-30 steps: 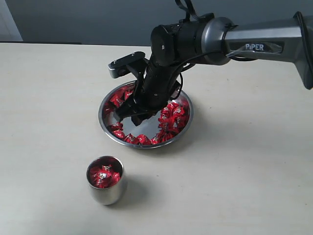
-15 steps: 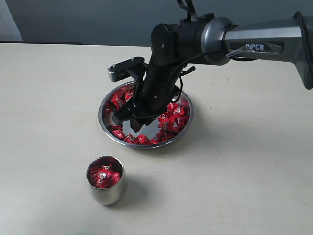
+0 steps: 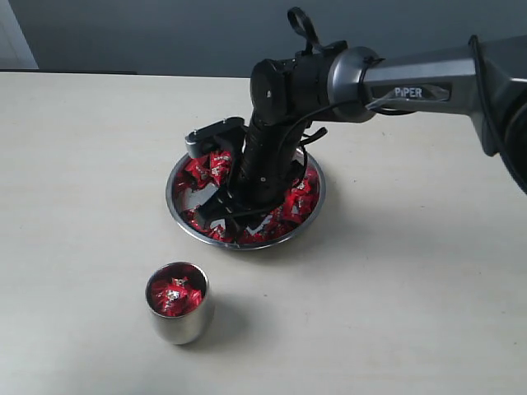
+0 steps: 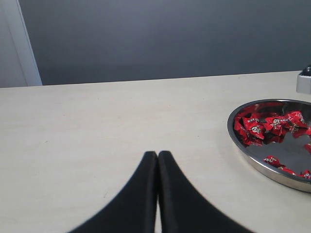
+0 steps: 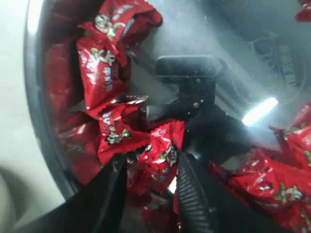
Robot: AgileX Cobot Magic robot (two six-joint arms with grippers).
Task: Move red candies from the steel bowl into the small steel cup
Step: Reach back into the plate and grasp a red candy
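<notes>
Exterior view: "PiPER" is lettered on the right arm (image 3: 412, 92), whose right gripper (image 3: 221, 207) dips into the steel bowl (image 3: 169, 193) among the red candies (image 3: 298, 197). Its jaws stand apart, straddling one candy (image 5: 160, 158) with unreadable silvery print. The small steel cup (image 3: 179, 327), holding candies, stands near the bowl. The left gripper (image 4: 157, 158) is pressed closed over the table (image 4: 73, 126).

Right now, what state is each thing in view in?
steel bowl, upright, candies around its inside.
red candies, wrapped; most in the bowl, some in the cup.
small steel cup, upright, nearly full of candies.
right gripper, open, down in the bowl, straddling one candy.
left gripper, shut, holding nothing.
</notes>
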